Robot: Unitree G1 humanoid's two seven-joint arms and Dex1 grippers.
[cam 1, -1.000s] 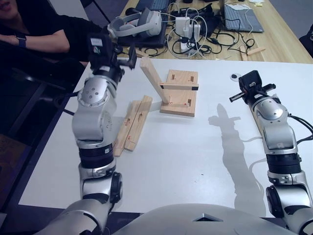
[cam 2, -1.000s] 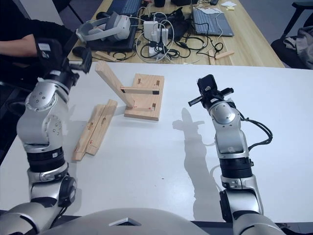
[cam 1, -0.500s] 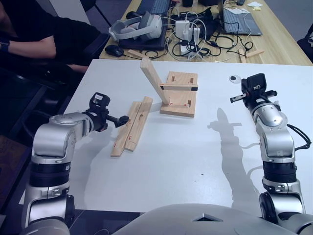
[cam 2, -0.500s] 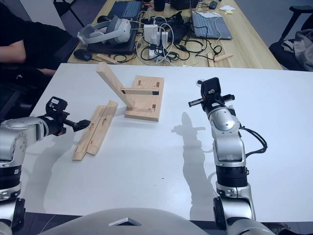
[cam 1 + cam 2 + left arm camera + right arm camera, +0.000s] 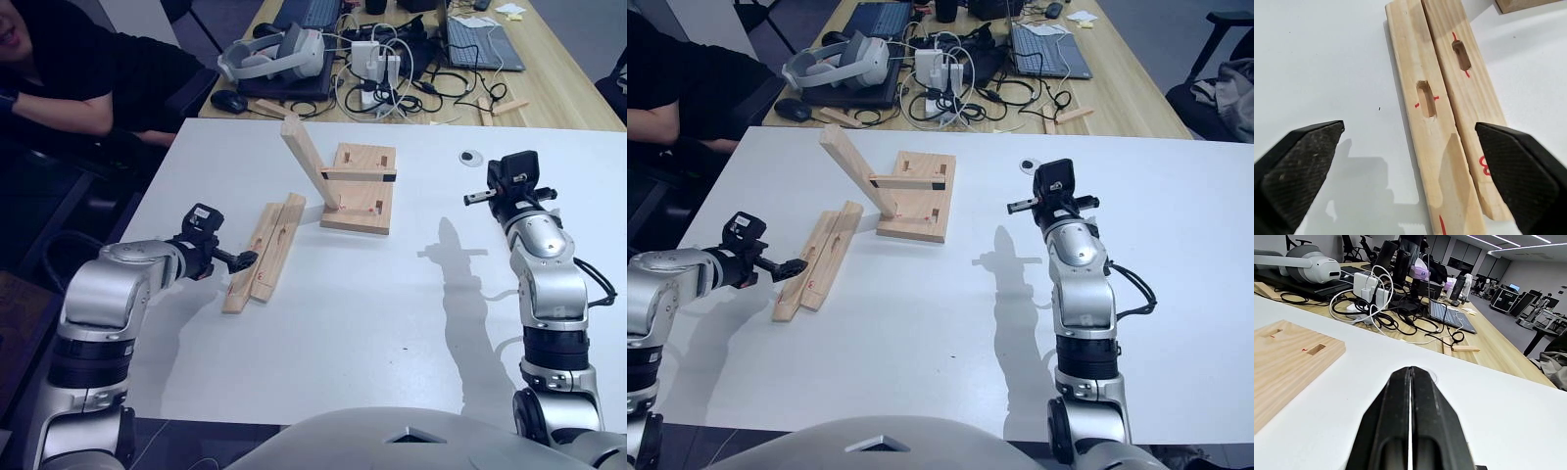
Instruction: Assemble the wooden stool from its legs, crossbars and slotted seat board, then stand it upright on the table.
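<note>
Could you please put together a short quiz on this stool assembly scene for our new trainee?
1. True or false: the right gripper is shut.
2. How many loose slotted pieces lie side by side on the table in front of the open left gripper? A one, B two, C four.
3. Fill in: the leg rising from the seat board stands ____ (upright or tilted).
Key: 1 true; 2 B; 3 tilted.
</note>
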